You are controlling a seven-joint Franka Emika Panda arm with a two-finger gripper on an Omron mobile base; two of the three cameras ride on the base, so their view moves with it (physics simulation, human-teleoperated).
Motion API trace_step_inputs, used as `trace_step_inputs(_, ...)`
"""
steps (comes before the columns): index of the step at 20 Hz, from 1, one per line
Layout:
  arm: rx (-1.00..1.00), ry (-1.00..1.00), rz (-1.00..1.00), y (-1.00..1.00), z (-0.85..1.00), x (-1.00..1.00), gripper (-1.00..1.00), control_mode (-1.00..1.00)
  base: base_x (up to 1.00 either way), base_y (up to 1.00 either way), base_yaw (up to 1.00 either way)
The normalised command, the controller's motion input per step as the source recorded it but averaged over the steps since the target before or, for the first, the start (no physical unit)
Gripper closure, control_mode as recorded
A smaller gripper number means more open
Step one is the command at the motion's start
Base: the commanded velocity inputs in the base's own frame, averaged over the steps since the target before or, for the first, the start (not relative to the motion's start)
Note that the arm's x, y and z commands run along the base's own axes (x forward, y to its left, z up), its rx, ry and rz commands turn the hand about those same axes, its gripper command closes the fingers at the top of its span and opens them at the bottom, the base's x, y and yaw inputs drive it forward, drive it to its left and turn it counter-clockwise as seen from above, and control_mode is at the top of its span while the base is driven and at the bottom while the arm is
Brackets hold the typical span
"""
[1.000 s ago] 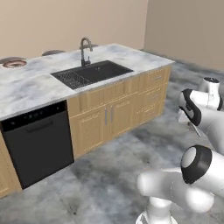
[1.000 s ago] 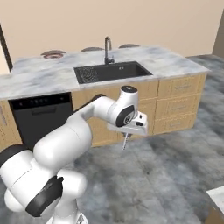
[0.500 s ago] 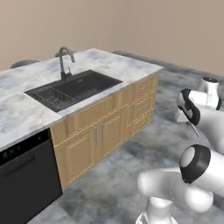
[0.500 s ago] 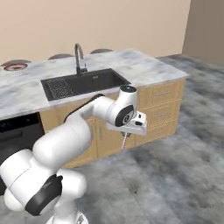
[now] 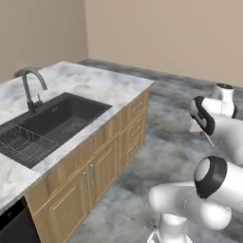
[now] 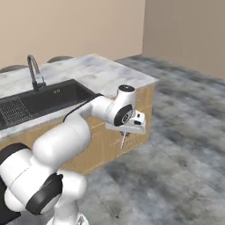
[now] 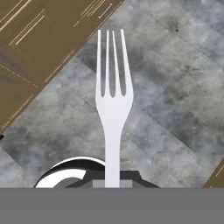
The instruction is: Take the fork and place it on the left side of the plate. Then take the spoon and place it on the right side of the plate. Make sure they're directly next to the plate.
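My gripper [image 6: 125, 134] hangs over the grey floor in front of the cabinet end of the island, shut on the handle of the fork [image 6: 122, 142]. The fork points down from the fingers, thin and silver-grey. From the left base view the gripper [image 5: 203, 130] sits at the right edge with the fork [image 5: 209, 140] slanting below it. The hand view looks along the fork [image 7: 113, 105], tines away from the hand, above floor tiles and a cabinet corner. The plate and the spoon are out of view.
A marble-topped island [image 5: 102, 85] with wooden cabinets [image 5: 99, 166] runs along my left. It holds a black sink [image 5: 52, 121] with a wire rack [image 5: 21, 142] and a tall faucet [image 6: 34, 70]. Open grey floor [image 6: 184, 145] lies to the right, up to beige walls.
The whole picture has slid: the base has driven and turned along the island, so its right end and the open floor now show. The arm holds its pose, fork still gripped.
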Motion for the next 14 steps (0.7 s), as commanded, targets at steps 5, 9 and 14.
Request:
trace_step_inputs(5,0.0,0.0,0.0,0.0,0.0,0.0,1.0,1.0,1.0,0.0,-0.48)
trace_step_inputs(9,0.0,0.0,0.0,0.0,0.0,0.0,1.0,1.0,1.0,0.0,-0.46)
trace_step_inputs(14,0.0,0.0,0.0,0.0,0.0,0.0,1.0,1.0,1.0,0.0,-0.25)
